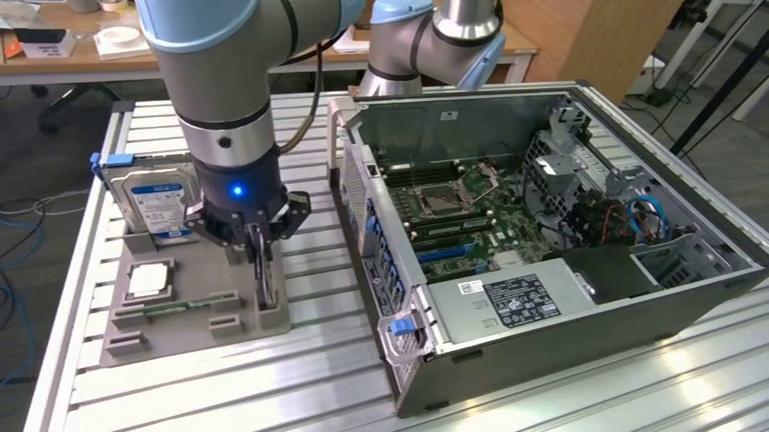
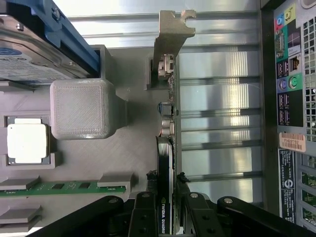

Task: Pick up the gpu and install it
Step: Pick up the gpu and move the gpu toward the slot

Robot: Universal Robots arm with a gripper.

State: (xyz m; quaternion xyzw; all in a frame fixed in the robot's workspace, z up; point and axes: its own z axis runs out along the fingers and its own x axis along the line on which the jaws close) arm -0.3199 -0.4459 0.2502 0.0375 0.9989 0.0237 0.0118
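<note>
The gpu [image 1: 263, 274] stands on edge in a slot of the grey holder [image 1: 180, 337] on the table, at the exterior view's left of the open computer case [image 1: 673, 297]. My gripper [image 1: 256, 241] comes straight down on the card's upper edge. In the wrist view the gpu [image 2: 165, 143] shows edge-on, its silver bracket [image 2: 173, 34] at the far end. The black fingers [image 2: 145, 212] press on both faces of the card near its label, so my gripper [image 2: 165, 202] is shut on it. The card's lower edge still sits in the holder.
The holder also carries a blue-labelled hard drive [image 1: 157, 202], a square processor chip [image 1: 147, 281] and a green memory stick [image 1: 180, 309]. The case lies on its side with the motherboard [image 1: 469, 225] exposed; its rear panel [image 2: 291, 98] is close beside the gpu. A second arm [image 1: 420, 36] stands behind.
</note>
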